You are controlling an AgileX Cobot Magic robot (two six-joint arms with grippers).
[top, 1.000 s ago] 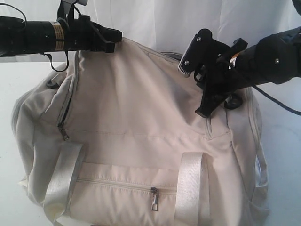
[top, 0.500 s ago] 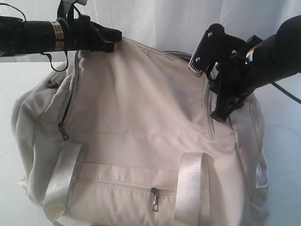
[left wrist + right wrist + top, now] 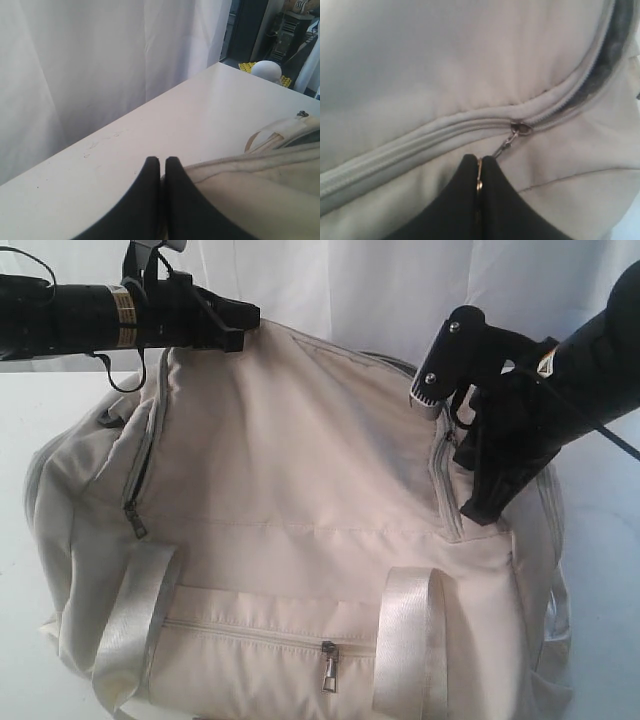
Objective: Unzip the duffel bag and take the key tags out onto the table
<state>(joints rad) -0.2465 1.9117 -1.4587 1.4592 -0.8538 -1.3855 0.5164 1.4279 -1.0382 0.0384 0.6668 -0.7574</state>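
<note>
Duffel bag (image 3: 300,490), cream-beige with white straps (image 3: 405,640), lay on the table (image 3: 15,410); right gripper (image 3: 479,159) pinched its zipper pull (image 3: 506,144), left gripper (image 3: 159,160) was clenched at its top edge.

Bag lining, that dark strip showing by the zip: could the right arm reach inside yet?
Probably not. The right gripper is shut on the zip pull, though the zip is open most of the way, baring a narrow strip of lining.
</note>
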